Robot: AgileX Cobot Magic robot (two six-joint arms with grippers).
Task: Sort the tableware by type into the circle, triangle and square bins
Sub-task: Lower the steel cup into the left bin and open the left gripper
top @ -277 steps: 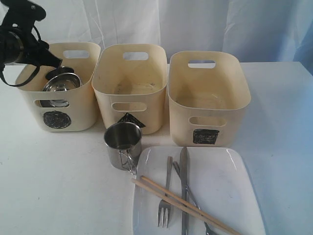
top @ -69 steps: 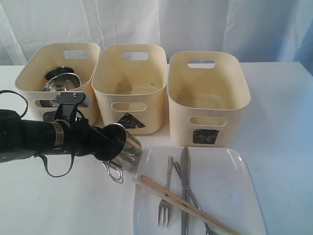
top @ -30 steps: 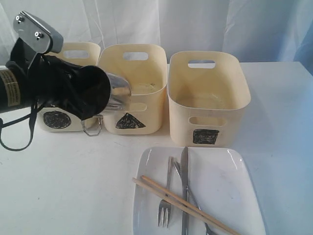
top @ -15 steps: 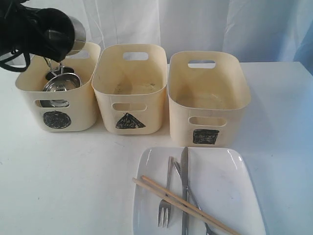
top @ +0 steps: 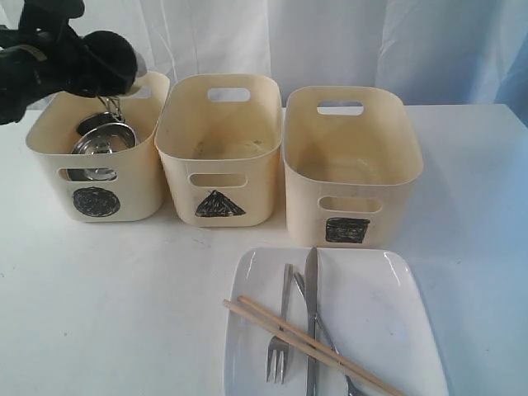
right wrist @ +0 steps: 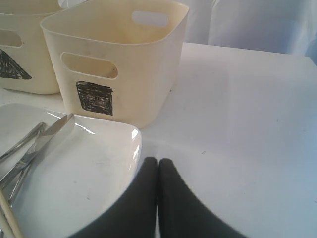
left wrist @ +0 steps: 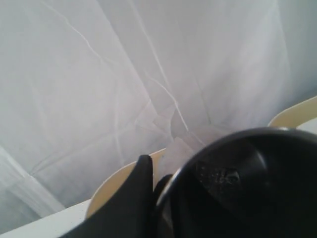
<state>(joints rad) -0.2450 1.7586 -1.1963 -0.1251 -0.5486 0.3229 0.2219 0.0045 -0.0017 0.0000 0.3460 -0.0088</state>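
While the steel mug [left wrist: 237, 188] hangs clamped in the left claw [top: 111, 66] above the circle bin [top: 45, 144], just over the steel bowls [top: 101, 142] already inside, the triangle bin [top: 247, 169] and square bin [top: 389, 177] stand empty. Fork [top: 280, 346], knife [top: 310, 313], spoon [top: 297, 282] and chopsticks [top: 272, 323] lie on the white plate [top: 375, 318] on the table [top: 124, 313], well apart from that claw. The right claw [right wrist: 158, 161], fingers together and empty, hovers at the plate's corner. Sorting is judged under halfway.
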